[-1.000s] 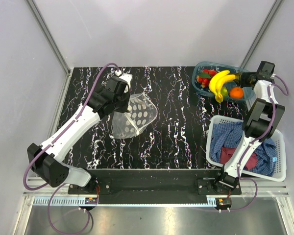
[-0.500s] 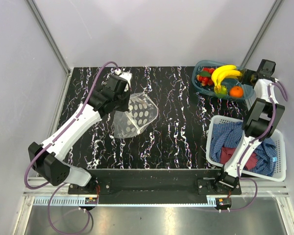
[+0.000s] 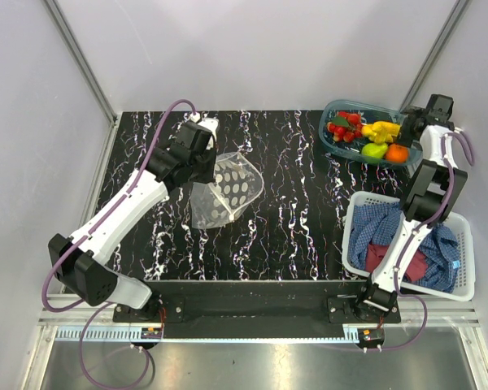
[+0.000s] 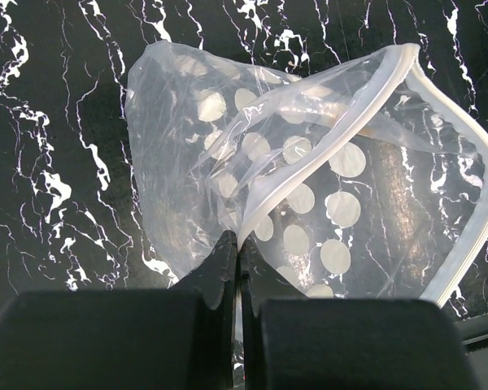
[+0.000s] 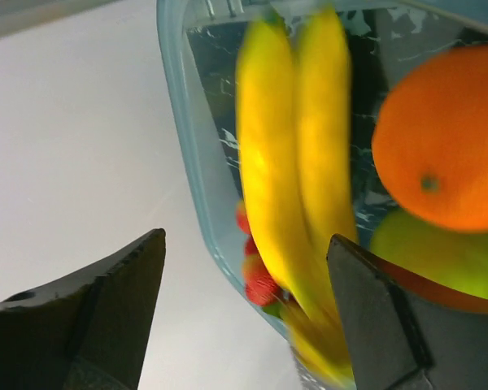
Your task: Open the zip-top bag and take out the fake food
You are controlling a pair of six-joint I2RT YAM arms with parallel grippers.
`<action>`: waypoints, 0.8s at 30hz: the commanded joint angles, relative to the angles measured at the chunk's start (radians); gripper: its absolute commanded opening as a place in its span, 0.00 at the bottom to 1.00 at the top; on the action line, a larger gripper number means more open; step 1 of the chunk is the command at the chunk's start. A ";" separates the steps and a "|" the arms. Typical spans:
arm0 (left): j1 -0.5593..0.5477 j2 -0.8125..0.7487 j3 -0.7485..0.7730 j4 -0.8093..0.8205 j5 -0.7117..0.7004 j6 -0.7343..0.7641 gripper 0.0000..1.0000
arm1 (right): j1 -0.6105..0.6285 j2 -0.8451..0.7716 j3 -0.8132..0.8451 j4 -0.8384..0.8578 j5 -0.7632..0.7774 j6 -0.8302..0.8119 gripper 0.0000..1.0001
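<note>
The clear dotted zip-top bag (image 3: 226,192) hangs open-mouthed above the black marbled table (image 3: 293,219), nothing showing inside it. My left gripper (image 4: 237,244) is shut on the bag's (image 4: 309,187) white zip edge. The fake food lies in the teal tray (image 3: 324,132) at the back right: red berries (image 3: 342,127), banana (image 3: 379,130), green fruit (image 3: 375,150), orange (image 3: 397,153). My right gripper (image 3: 407,125) hangs over the tray's right end, open and holding nothing. In the right wrist view the blurred banana (image 5: 293,162) shows beyond my right gripper (image 5: 246,240), beside the orange (image 5: 443,138).
A white slatted basket (image 3: 469,244) with blue and red cloths (image 3: 390,236) stands at the right near edge, under the right arm. Grey walls close in the table at the back and on both sides.
My right gripper has opened and let go of the banana, which now lies in the teal tray. The left arm and the bag have barely shifted.
</note>
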 commanded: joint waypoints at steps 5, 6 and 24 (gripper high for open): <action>0.004 0.035 0.090 0.001 -0.041 -0.041 0.00 | 0.049 -0.172 0.034 -0.173 -0.030 -0.481 0.92; 0.004 0.044 0.104 0.000 -0.051 -0.052 0.00 | 0.089 -0.197 0.023 -0.212 -0.030 -0.524 0.93; 0.004 0.293 0.333 -0.022 -0.105 -0.089 0.88 | 0.672 -0.784 -0.552 -0.359 -0.102 -0.870 1.00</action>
